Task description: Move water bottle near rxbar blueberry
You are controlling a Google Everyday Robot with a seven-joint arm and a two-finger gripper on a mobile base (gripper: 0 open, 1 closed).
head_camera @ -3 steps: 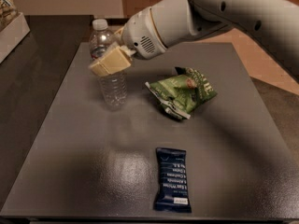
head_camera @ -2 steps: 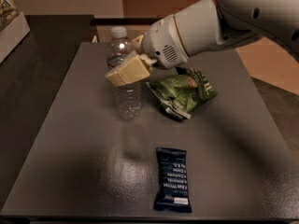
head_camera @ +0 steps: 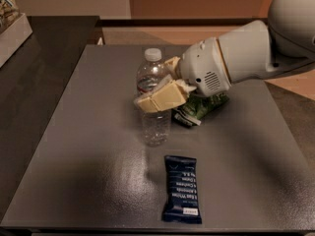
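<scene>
Camera view was filled mostly by a flat dark grey bench (head_camera: 74, 156), on which everything was laid out. A bulky white robot arm (head_camera: 256, 48) was seen reaching in from the right. Its cream-coloured pincer (head_camera: 155, 90) was closed around the middle of the small clear plastic water bottle with a white cap (head_camera: 155, 127). One finger was pressed across the near side and the other could be made out behind the neck. The bottle was held upright near the middle of the bench; whether its base touched the surface could not be told. The flat navy-blue rxbar blueberry wrapper (head_camera: 182, 190) lay just in front of it, toward the near edge, apart from the bottle. A crumpled green chip bag (head_camera: 204, 107) was partly hidden beneath the wrist.

Little travel was judged to be left. The thin plastic could be squeezed and slip, or the bottle could be tipped if released off-level. The bar could be pushed away if the bottle were set down on its edge.
</scene>
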